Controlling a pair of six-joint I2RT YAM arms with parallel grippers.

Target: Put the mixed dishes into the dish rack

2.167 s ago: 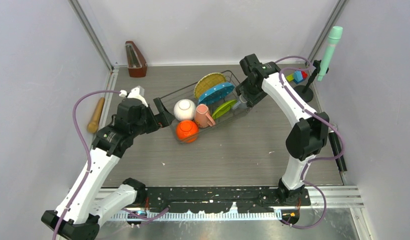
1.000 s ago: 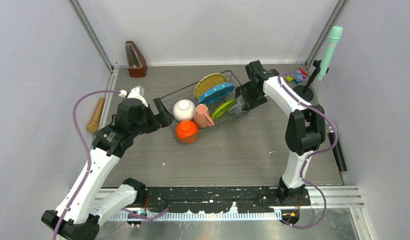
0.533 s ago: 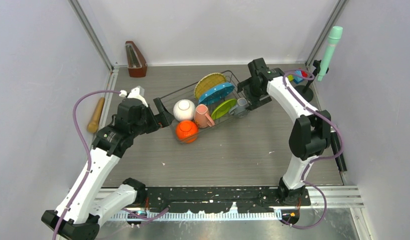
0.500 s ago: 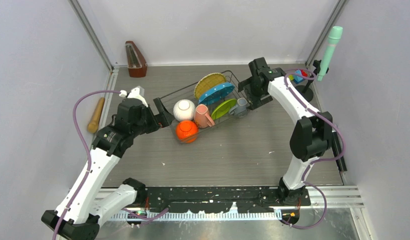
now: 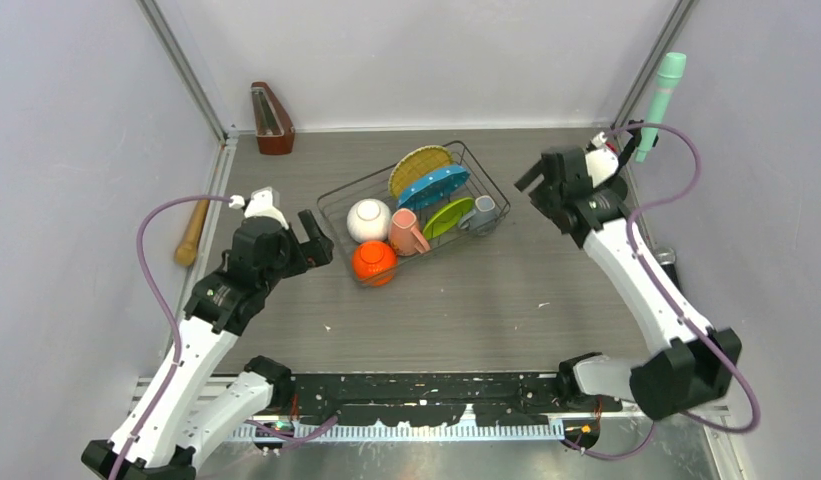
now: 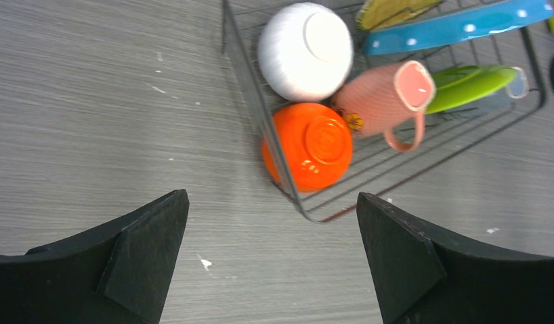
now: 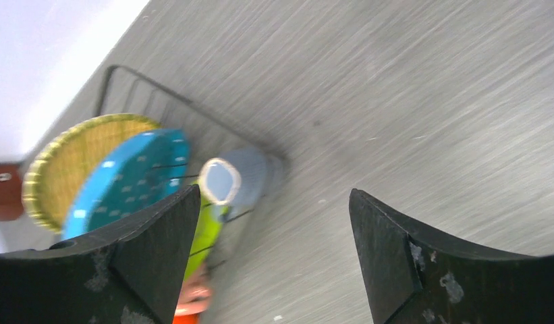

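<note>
The dark wire dish rack (image 5: 332, 203) lies slantwise mid-table. In it are the orange bowl (image 5: 374, 262), white bowl (image 5: 369, 219), salmon-pink mug (image 5: 406, 232), lime green plate (image 5: 448, 216), teal-blue plate (image 5: 433, 186), yellow woven plate (image 5: 419, 165) and small grey-blue mug (image 5: 482, 211). My left gripper (image 5: 317, 236) is open and empty, just off the rack's left end; its wrist view shows the rack wire (image 6: 257, 108) and orange bowl (image 6: 313, 145) ahead. My right gripper (image 5: 533, 183) is open and empty, right of the rack; the grey-blue mug (image 7: 233, 179) lies ahead of it.
A wooden metronome (image 5: 272, 118) stands at the back left. A wooden rolling pin (image 5: 192, 230) lies by the left wall. A teal microphone on a stand (image 5: 661, 90) stands at the back right, behind my right arm.
My right gripper has left the grey-blue mug in the rack's right end and pulled away to the right. My left gripper has backed off a little from the rack's left end.
</note>
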